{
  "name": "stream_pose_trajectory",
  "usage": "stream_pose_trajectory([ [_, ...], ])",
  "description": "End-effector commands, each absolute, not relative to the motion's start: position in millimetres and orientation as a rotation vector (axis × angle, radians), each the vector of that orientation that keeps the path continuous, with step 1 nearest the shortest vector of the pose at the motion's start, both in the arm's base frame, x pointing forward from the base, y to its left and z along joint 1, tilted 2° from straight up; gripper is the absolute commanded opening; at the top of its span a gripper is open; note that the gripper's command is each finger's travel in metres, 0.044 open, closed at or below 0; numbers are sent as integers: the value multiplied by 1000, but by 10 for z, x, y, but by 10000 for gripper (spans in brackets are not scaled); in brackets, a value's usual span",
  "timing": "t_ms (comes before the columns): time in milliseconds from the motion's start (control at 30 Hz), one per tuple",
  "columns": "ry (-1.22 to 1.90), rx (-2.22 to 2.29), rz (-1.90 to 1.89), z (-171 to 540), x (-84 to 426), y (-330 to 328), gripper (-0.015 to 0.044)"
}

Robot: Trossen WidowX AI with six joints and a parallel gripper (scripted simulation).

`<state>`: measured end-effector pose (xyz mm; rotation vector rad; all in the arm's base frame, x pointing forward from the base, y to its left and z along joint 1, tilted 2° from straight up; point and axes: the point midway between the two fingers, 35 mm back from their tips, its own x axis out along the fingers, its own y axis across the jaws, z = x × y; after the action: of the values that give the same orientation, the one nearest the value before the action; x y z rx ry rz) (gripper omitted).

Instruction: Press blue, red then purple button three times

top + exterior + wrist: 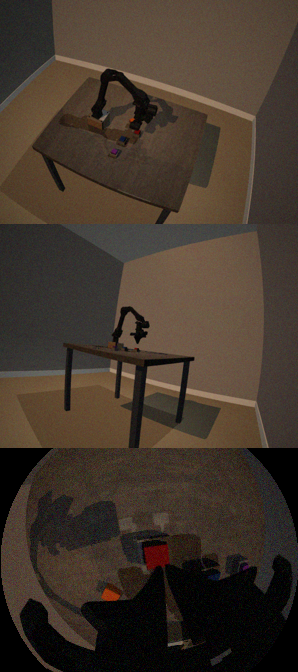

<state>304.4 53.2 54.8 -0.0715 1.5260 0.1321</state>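
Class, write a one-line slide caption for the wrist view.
Closed hand poised above the red button, with an orange block off to the side.

The arm and its gripper (136, 125) are uniformly black, unpatterned. Directly beneath the gripper tips sits the red button (137, 132); its cap reads as bright, flat red in the wrist view (156, 555). Just beside the gripper, toward the arm's base, lies a small orange block (131, 120). Beyond the red button, away from the gripper, sit the blue button (122, 139) and the purple button (114, 151), each on a tan housing. The table (162, 163) is mottled dark brown.
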Motion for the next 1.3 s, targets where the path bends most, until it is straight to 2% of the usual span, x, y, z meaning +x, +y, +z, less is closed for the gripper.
stream_pose_trajectory([
  [0, 1538, -68, 128, 394, 3022, 541, 20],
  [1267, 1538, -68, 128, 65, 3030, 554, 20],
])
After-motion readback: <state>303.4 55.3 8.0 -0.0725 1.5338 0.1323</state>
